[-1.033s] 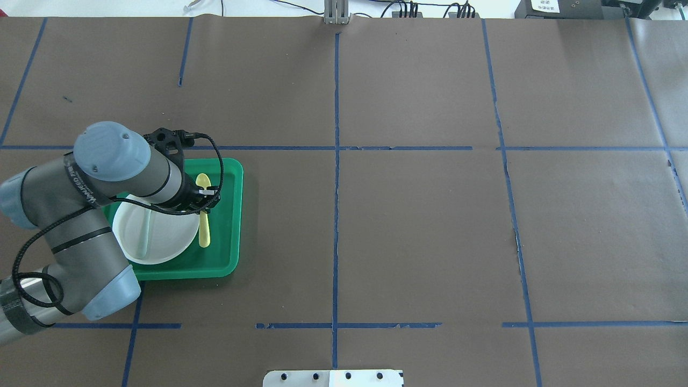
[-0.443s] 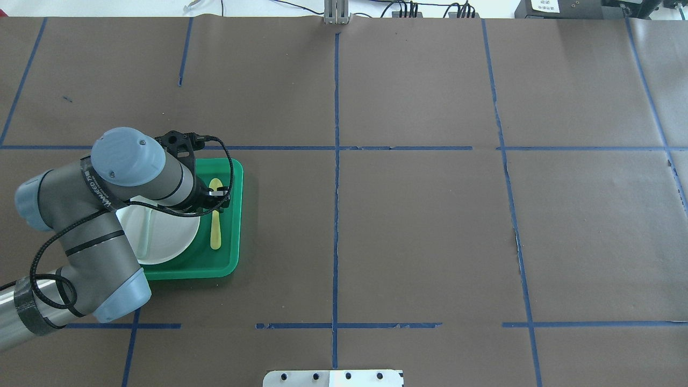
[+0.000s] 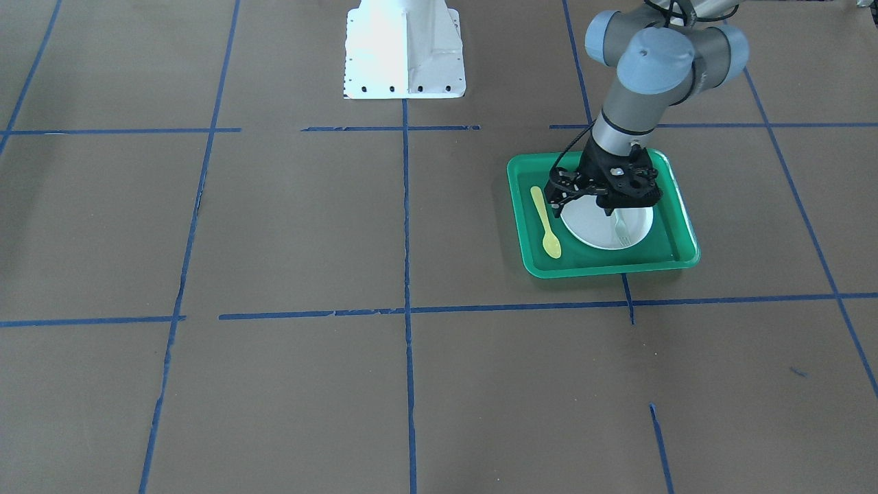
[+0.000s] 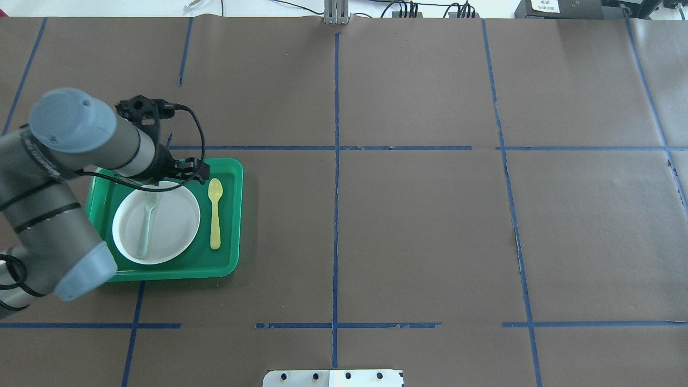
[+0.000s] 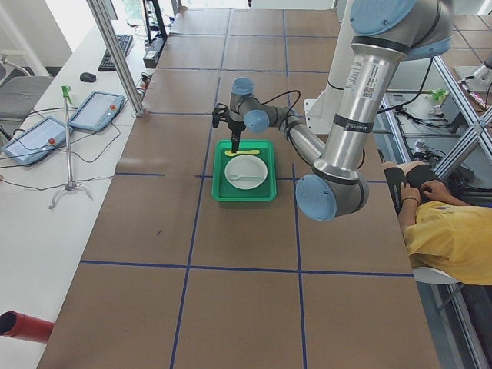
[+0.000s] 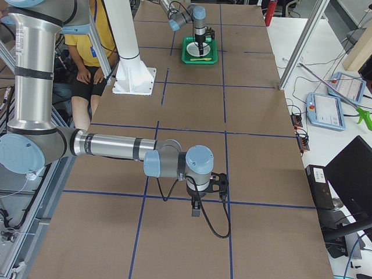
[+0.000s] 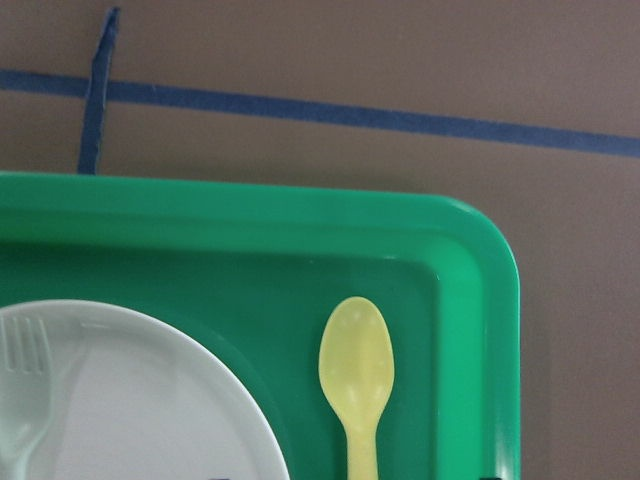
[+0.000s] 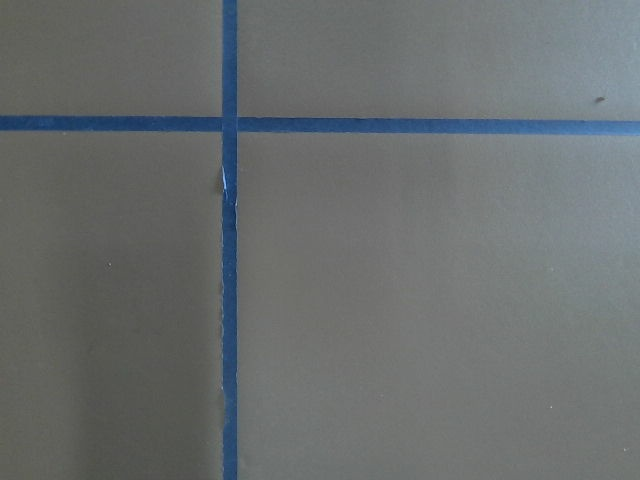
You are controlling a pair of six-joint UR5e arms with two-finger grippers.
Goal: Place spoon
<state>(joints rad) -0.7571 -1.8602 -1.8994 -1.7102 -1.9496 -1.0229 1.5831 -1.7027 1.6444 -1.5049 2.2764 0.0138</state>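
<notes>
Left pincer (image 4: 192, 172) hangs over the far rim of the plate (image 4: 172, 226), fingers spread, gripping nothing. A fork (image 4: 145, 226) lies on the plate. The spoon (image 4: 215, 215) lies flat on the floor of the tray (image 4: 236, 226), just right of the plate. Its bowl is beside and below the pincer, apart from it. Right pincer (image 6: 196, 208) is over the bare bench (image 4: 419, 226); it is empty, but cannot tell whether it is open or closed.

Under the left gripper (image 4: 189, 171) sits the plate (image 4: 172, 226) with a fork (image 4: 144, 231); the spoon (image 4: 215, 215) lies just right of it, then the raised rim of the tray (image 4: 237, 215), then open table (image 4: 419, 226) to pass over
</notes>
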